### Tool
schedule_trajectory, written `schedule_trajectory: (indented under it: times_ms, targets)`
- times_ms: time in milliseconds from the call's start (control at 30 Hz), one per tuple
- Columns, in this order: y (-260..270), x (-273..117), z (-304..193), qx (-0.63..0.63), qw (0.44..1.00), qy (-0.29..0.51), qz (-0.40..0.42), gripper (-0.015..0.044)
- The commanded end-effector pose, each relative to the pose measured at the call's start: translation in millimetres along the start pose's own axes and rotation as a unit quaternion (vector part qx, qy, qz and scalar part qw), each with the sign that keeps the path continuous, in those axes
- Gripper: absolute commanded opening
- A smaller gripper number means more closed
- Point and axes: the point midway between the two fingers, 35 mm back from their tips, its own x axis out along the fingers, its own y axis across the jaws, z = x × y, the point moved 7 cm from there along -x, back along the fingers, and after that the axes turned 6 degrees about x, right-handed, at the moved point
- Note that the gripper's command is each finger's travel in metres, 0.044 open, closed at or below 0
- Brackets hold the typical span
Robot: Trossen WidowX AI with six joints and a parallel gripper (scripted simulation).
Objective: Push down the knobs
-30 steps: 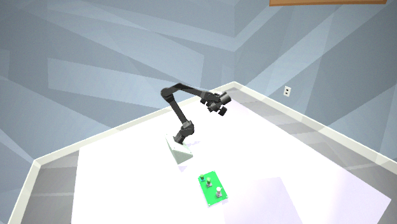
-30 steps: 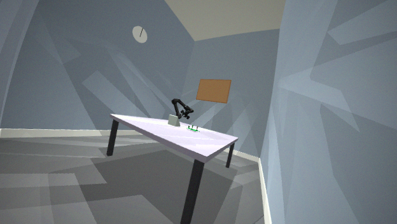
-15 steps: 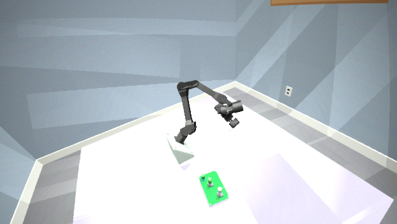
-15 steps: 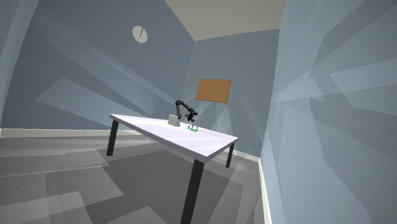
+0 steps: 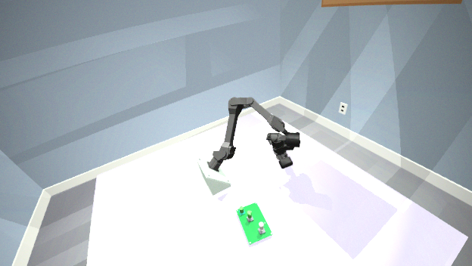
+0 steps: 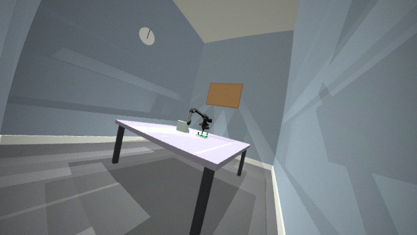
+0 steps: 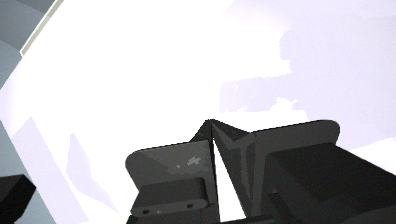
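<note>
The green circuit board (image 5: 250, 231) (image 6: 202, 136) stands on the table. Three parts stand on it in the top view: a small dark green knob (image 5: 241, 208) over a teal base at the end nearest the arm base, a green knob (image 5: 249, 213) over a greyish base beside it, and a white knob (image 5: 261, 224) over a greyish base near the far end. The green and white knobs look taller; gaps under them are too small to tell. My gripper (image 7: 209, 123) (image 5: 286, 165) is shut with nothing between its fingertips. It hangs above the table, off to the board's side. The board is outside the wrist view.
The arm's pale grey-green base block (image 5: 217, 184) (image 6: 182, 126) stands on the white table (image 5: 151, 211) (image 6: 174, 140), near the board's dark-green-knob end. The arm's shadow falls on the table beside the board. Walls rise beyond the table.
</note>
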Motion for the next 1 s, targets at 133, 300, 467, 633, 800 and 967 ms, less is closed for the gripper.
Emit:
schedule_trajectory:
  times_ms: [133, 300, 467, 633, 800, 967]
  targets:
    - [-69.3, -23.5, -7.9, 0.102, 0.990, 0.025, -0.091, 0.0000]
    - [-113.8, -45.9, -25.2, 0.170, 0.975, 0.041, -0.137, 0.0000]
    - [-154.0, -74.7, -47.5, 0.244, 0.955, 0.051, -0.164, 0.0000]
    - [-189.0, -108.3, -78.5, 0.320, 0.929, 0.055, -0.177, 0.0000]
    - [-216.0, -143.6, -118.5, 0.394, 0.900, 0.051, -0.178, 0.0000]
    - [-233.0, -176.5, -163.6, 0.460, 0.871, 0.040, -0.168, 0.0000]
